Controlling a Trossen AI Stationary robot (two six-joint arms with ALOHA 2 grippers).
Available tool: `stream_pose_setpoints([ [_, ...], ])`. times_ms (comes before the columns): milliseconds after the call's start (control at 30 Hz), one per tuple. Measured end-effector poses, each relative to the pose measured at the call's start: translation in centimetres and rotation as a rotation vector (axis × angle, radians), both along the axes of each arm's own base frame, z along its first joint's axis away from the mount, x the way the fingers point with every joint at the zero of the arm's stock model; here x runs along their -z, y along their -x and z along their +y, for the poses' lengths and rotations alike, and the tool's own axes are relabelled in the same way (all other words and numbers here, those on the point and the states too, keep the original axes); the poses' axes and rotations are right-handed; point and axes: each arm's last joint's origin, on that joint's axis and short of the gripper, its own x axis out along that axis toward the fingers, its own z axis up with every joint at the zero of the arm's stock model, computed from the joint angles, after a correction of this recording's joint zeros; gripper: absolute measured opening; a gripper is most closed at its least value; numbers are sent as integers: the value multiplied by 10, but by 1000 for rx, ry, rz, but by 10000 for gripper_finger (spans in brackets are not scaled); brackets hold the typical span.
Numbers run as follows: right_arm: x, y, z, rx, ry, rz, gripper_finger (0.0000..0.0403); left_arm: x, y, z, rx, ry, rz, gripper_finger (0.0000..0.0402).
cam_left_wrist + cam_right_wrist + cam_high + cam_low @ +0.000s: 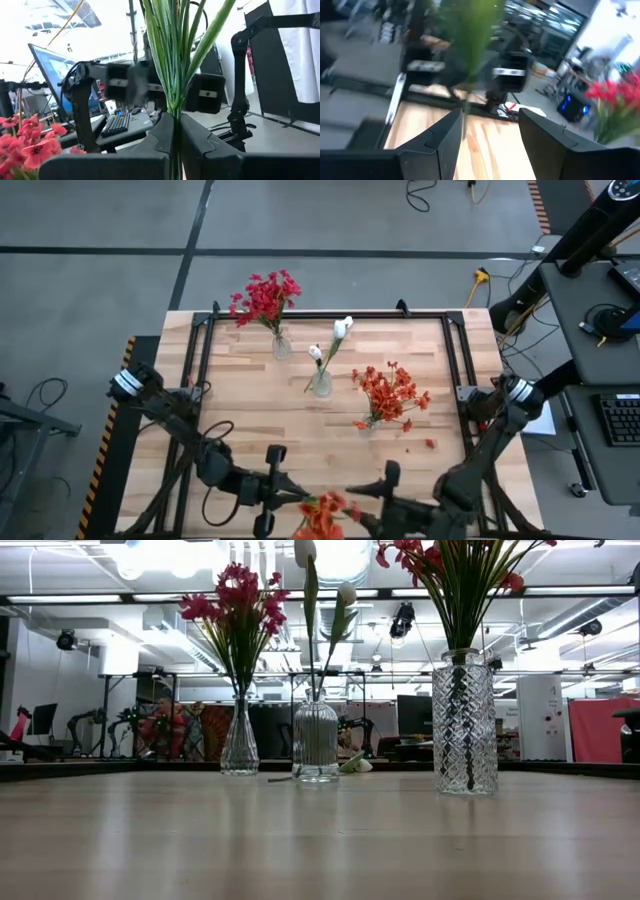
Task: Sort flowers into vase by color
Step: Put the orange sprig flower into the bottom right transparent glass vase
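Note:
Three glass vases stand on the wooden table: crimson-red flowers [266, 296] far left, white buds [338, 335] in the middle, orange-red flowers [391, 392] to the right. At the near edge my left gripper [285, 492] is shut on one more orange-red stem [322, 515], lifted off the table. My right gripper [372, 491] faces it from the right, open [487, 135]. The blurred green stalk [472, 35] passes close to one of its fingers [447, 135]; I cannot tell whether they touch. The low view shows the vases with their flowers and a white flower lying on the table behind them. My left gripper pinches the bundle of green stalks [175, 107] between its two shut fingers [159, 137]. The fingers lie across the stalks. The stalks and long leaves rise straight out of the pinch in the left wrist view, and the stem is clear of the table.
A single red petal [430, 443] lies on the table right of the orange vase [465, 720]. The white-bud vase [315, 745] and the small crimson vase [240, 745] stand farther back. Bare wood [250, 420] lies between the vases and both grippers. Black frame rails [200, 350] border the table.

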Motion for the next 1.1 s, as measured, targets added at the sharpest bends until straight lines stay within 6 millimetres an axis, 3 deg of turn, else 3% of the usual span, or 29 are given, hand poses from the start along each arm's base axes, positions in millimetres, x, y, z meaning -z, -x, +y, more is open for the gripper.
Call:
stream_pose_setpoints([
  [333, 8, -39, -20, -51, -224, -73, 210, 4, -2, -1, -9, -60, 11, 0],
  [700, 3, -57, -19, -77, -177, -157, 264, 6, -10, 8, -57, -92, 22, 0],
  [900, 4, -68, -31, -80, -168, -154, 244, 8, -15, 14, -86, -35, 51, 0],
  [1100, 4, -69, -32, -77, -115, -144, 184, 9, -15, 14, -83, -30, 56, 4],
])
